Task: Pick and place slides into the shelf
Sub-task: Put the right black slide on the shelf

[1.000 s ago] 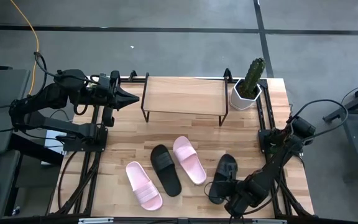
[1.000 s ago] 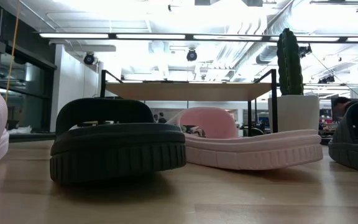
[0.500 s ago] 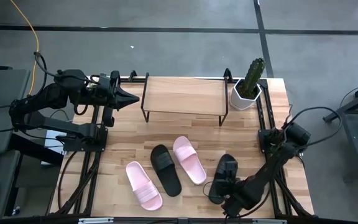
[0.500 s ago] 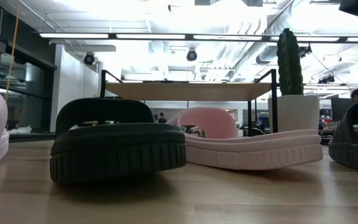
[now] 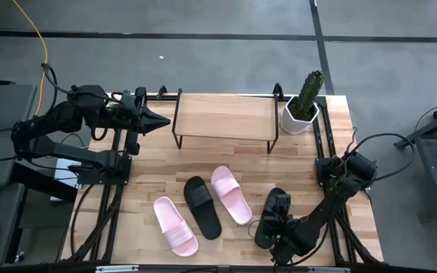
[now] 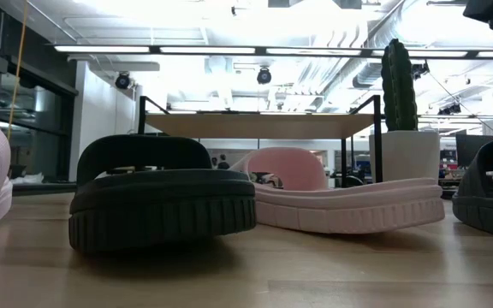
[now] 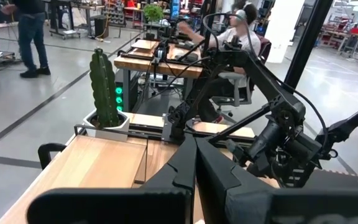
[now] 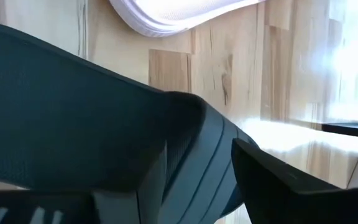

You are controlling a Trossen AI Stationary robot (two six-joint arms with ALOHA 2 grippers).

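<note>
Four slides lie on the table's near half: a pink one [image 5: 175, 225], a black one [image 5: 203, 206], a second pink one [image 5: 231, 194] and a second black one [image 5: 271, 216], all sole down. The shelf [image 5: 224, 117] stands at the far edge on its dark legs. My right gripper [image 5: 281, 222] is open over the right black slide [image 6: 490, 197]. In the right wrist view its fingers [image 8: 278, 180] stand on either side of the ribbed edge of the strap [image 8: 191, 155]. My left gripper [image 5: 161, 120] waits shut [image 7: 196, 155] beside the shelf's left end. My right gripper has the edge of the black slide's strap [image 8: 194, 146] between its open fingers, coming from the table's near right side. Whether the fingers touch it, I cannot tell. The slide lies flat on the table.
A cactus in a white pot [image 5: 303, 106] stands at the far right corner, beside the shelf's right end. The shelf's plank top is bare. Bare wood lies between the shelf and the slides. People are in the room beyond the table.
My right gripper has moved from the table's near edge toward the far edge, onto the right black slide. Its arm now shows in the low view's upper right corner. The slides have stayed where they were.
</note>
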